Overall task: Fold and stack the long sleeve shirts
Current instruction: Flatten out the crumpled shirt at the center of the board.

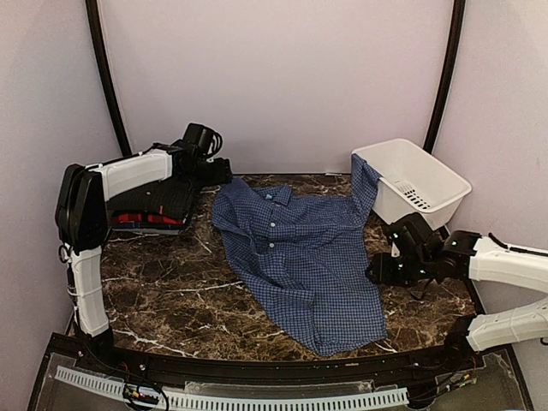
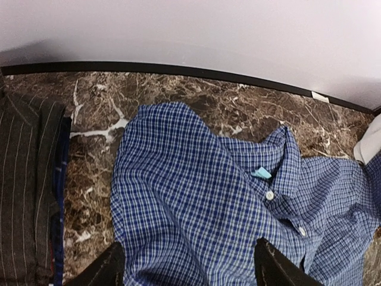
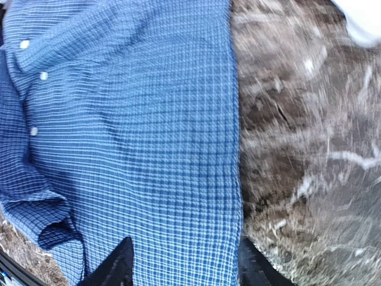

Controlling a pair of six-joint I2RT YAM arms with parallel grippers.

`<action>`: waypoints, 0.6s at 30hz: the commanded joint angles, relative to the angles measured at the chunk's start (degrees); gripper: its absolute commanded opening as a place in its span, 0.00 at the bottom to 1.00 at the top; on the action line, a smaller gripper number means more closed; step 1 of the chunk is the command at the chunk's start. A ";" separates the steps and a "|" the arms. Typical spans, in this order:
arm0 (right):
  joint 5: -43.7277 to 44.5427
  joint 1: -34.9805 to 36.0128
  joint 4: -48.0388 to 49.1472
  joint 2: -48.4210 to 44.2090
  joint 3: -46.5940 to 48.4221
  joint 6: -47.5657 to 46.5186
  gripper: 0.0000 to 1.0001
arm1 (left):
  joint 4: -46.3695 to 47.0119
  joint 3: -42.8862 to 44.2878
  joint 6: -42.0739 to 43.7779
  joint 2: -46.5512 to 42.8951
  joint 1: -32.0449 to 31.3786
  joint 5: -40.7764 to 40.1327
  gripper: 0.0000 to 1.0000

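Observation:
A blue check long sleeve shirt (image 1: 300,257) lies spread, front up and buttoned, across the marble table, with one sleeve (image 1: 366,180) draped up over the basket's rim. My left gripper (image 1: 221,174) hovers open over its far left shoulder (image 2: 196,202), fingers wide apart (image 2: 189,244) and nothing between them. At the shirt's right side edge (image 3: 131,137) my right gripper (image 1: 377,272) stands open, its fingers straddling that edge (image 3: 185,241). A folded dark striped shirt (image 1: 158,201) rests on a red one (image 1: 141,220) at the far left, under the left arm.
A white plastic basket (image 1: 428,175) stands at the back right, against the wall. The dark folded stack (image 2: 24,190) lies just left of the blue shirt's shoulder. Curved black frame bars rise at both back corners. The table's front edge runs below the shirt's hem.

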 commanded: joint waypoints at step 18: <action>-2.23 17.07 15.75 24.66 25.41 -20.13 0.95 | 3.79 -37.07 -8.68 -29.02 -6.82 6.86 0.76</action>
